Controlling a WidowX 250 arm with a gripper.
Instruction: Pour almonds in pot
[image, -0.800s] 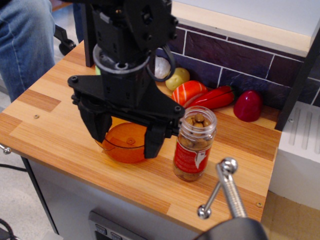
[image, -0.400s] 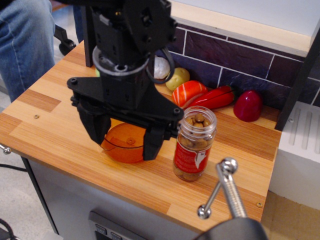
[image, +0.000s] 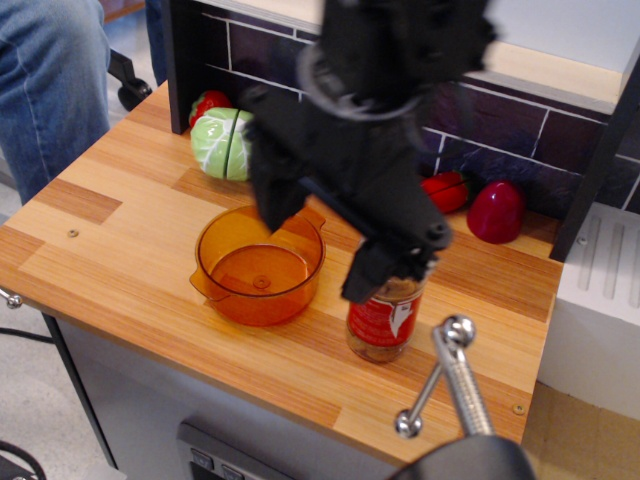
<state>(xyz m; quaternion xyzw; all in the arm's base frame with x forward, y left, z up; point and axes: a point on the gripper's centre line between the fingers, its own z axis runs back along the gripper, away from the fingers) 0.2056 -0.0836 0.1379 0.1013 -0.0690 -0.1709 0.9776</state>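
The pot (image: 260, 266) is a shallow translucent orange pot with two small side handles, standing empty on the wooden counter near its front edge. The clear jar (image: 384, 322) with a red label stands upright just right of the pot. Brown almonds (image: 401, 291) show through the jar above the label. My black gripper (image: 325, 240) is blurred by motion and hangs open over the gap between pot and jar. Its right finger (image: 378, 268) covers the jar's top and its left finger (image: 272, 198) is above the pot's far rim. It holds nothing.
A green cabbage (image: 222, 143) and a red toy (image: 206, 103) sit at the back left. A red pepper (image: 444, 190) and a dark red toy (image: 497, 211) lie by the tiled wall. A metal clamp handle (image: 450, 378) juts out at the front right. A person's leg (image: 50, 80) is at the left.
My gripper has swung right and up, from over the pot to over the gap between pot and jar. The pot now shows in full. The jar and pot have not moved.
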